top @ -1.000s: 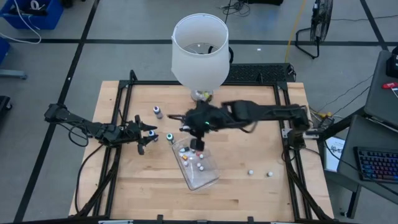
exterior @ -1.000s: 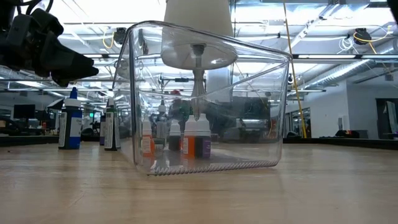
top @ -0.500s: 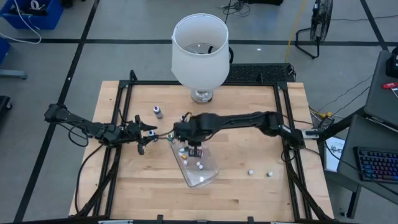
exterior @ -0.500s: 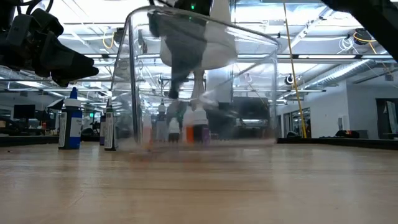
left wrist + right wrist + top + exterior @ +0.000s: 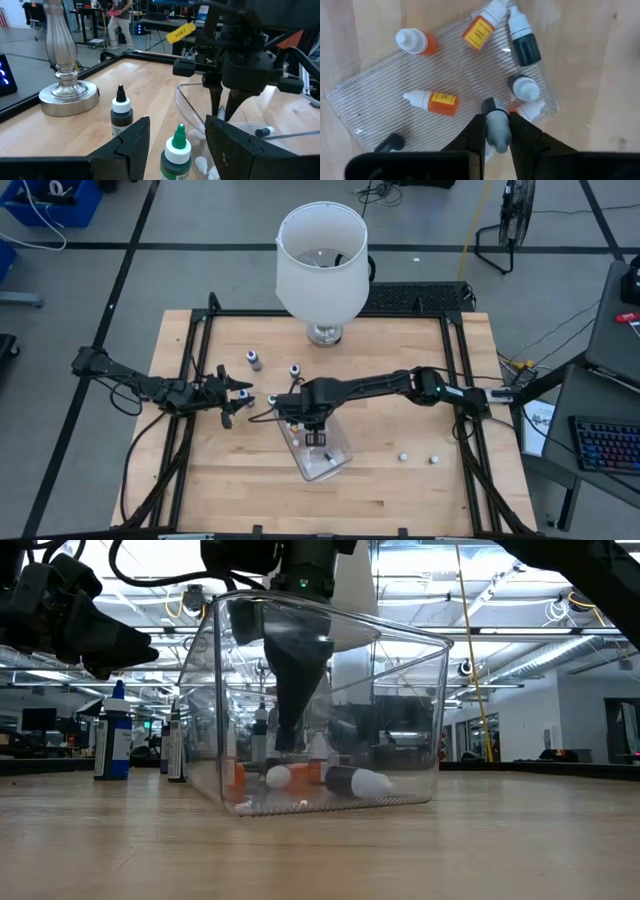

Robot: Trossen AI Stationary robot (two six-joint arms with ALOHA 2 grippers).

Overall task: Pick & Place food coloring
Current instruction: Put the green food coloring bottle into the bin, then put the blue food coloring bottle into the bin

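Note:
A clear plastic tray (image 5: 322, 452) lies at the table's middle with several food coloring bottles (image 5: 436, 101) on their sides in it. My right gripper (image 5: 496, 131) reaches down into the tray (image 5: 400, 720) and is shut on a grey bottle. My left gripper (image 5: 238, 394) hovers open to the tray's left. A green-capped bottle (image 5: 176, 152) stands upright on the table just ahead of its fingers, untouched. More bottles stand on the wood: a purple-capped one (image 5: 254, 360), a black-tipped one (image 5: 121, 112), and two small white-capped ones (image 5: 403, 456) to the right. My right gripper pinches a grey bottle (image 5: 497, 120) between its two fingers, coming from above and pointing down into the tray. The bottle points downward past the fingertips over the ribbed tray floor. Whether its end touches the floor, I cannot tell.
A big white lampshade (image 5: 320, 260) on a metal base (image 5: 65, 95) stands at the table's far middle. A black frame (image 5: 200, 330) runs along the table's edges. In the low view, a blue-labelled bottle (image 5: 113, 745) and a dark one (image 5: 178, 745) stand left of the tray.
My right gripper has moved almost straight down into the tray. The tray has shifted and turned a little. Bottles that stood upright in it now lie on their sides.

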